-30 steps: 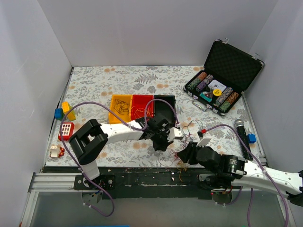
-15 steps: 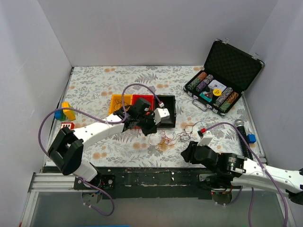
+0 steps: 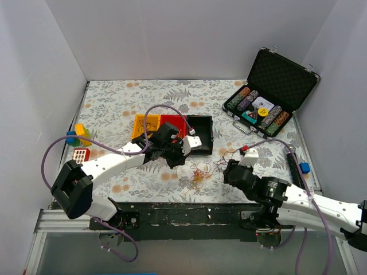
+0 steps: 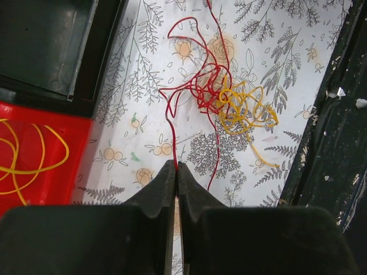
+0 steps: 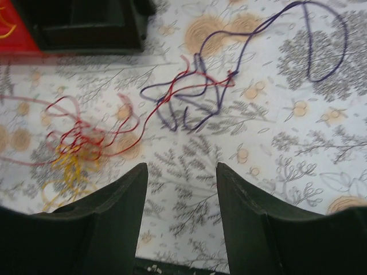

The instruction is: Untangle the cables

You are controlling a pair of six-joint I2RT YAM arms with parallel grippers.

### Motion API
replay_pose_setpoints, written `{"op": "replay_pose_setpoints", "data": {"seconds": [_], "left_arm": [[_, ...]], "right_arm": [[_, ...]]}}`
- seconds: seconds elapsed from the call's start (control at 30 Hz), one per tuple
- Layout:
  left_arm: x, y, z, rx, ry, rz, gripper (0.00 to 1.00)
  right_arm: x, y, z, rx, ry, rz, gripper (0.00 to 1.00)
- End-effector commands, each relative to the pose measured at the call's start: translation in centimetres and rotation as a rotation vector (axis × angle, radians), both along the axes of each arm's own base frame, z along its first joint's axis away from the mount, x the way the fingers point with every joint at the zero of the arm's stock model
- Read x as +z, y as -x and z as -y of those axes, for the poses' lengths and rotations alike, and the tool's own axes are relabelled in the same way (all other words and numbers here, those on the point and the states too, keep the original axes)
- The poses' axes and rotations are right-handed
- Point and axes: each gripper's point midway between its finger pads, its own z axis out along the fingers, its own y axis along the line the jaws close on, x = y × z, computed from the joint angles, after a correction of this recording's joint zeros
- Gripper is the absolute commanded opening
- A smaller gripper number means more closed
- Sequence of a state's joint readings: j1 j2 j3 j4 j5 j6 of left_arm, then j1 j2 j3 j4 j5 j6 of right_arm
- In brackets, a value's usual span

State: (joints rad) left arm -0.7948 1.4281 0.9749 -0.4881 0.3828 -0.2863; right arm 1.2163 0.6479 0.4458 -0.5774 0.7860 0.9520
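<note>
L hand (image 4: 176,172) pinches red cable (image 4: 207,91), prob. teasing it off yellow clump (image 4: 243,109); R hand (image 5: 182,172) wide, empty, so next: pin clump.

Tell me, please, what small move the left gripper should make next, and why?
Probably draw the left gripper slowly back, away from the yellow wire. Its jaws look shut on a red wire whose far end is looped through the yellow one, so a gentle pull may tease it free. The right gripper is open and holds nothing.
</note>
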Motion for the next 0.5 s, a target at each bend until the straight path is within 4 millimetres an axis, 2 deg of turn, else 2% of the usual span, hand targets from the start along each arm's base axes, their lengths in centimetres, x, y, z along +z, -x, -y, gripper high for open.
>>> {"op": "replay_pose_setpoints", "data": {"seconds": [0.0,0.17,0.3,0.37,0.47], "left_arm": [[2.6,-0.6,-0.9,0.026,0.015,0.096,0.0],[3.5,-0.8,-1.8,0.079,0.014,0.115,0.0],[3.0,-0.3,-2.4,0.112,-0.003,0.085,0.0],[3.2,-0.3,-2.4,0.121,0.007,0.085,0.0],[3.5,-0.2,-2.4,0.132,0.02,0.084,0.0]], "right_arm": [[1.4,-3.5,-0.7,-0.004,0.032,0.021,0.6],[2.2,-5.3,-2.0,0.051,-0.006,0.036,0.6],[1.9,-5.0,-3.4,0.108,-0.027,0.009,0.59],[2.3,-4.3,-5.3,0.199,-0.091,0.007,0.57],[3.5,-2.1,-8.8,0.399,-0.217,0.062,0.57]]}}
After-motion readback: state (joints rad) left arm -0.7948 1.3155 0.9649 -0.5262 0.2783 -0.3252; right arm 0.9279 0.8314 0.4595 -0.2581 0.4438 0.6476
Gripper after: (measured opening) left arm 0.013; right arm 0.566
